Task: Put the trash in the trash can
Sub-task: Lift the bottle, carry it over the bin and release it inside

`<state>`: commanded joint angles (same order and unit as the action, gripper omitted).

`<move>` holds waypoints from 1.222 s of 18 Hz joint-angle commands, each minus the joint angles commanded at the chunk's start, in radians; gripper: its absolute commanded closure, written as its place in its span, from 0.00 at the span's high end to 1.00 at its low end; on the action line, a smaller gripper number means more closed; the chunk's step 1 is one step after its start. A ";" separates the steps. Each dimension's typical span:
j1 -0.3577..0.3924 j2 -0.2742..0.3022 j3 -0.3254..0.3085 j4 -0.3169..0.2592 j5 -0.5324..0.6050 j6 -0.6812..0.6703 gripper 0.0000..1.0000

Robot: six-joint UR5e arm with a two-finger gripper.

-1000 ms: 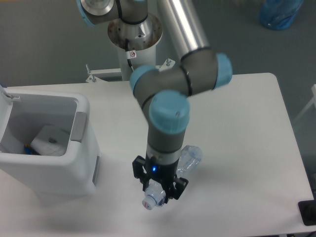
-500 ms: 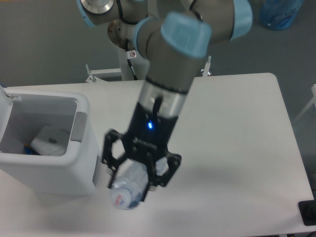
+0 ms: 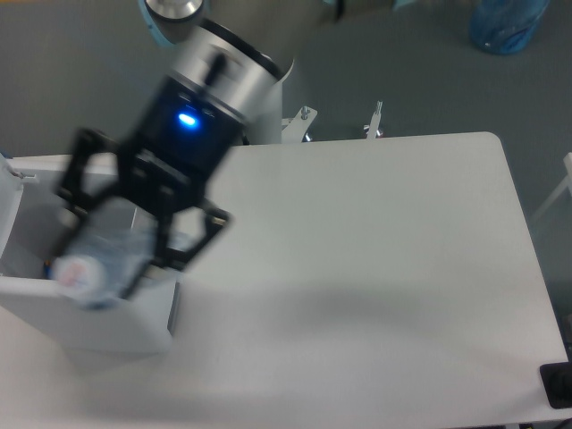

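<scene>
My gripper is raised close to the camera and blurred by motion, hanging over the white trash can at the left edge of the table. It is shut on the clear plastic bottle, whose capped end points down and to the left over the bin's near rim. The black fingers straddle the bottle's body. Arm and bottle cover most of the bin's inside, so only a bit of the wrapper shows.
The white table stretches to the right. A blue bag sits on the floor at top right. A dark object shows at the lower right corner.
The gripper has lifted the bottle higher from over the table's front middle and swung it left and up, from beside the bin to over it. The arm now looms larger and blurred.
</scene>
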<state>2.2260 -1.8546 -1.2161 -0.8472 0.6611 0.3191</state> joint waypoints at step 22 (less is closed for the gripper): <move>0.035 0.083 -0.237 0.051 0.017 0.166 1.00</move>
<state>2.2608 -1.7717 -1.4527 -0.7961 0.6780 0.4847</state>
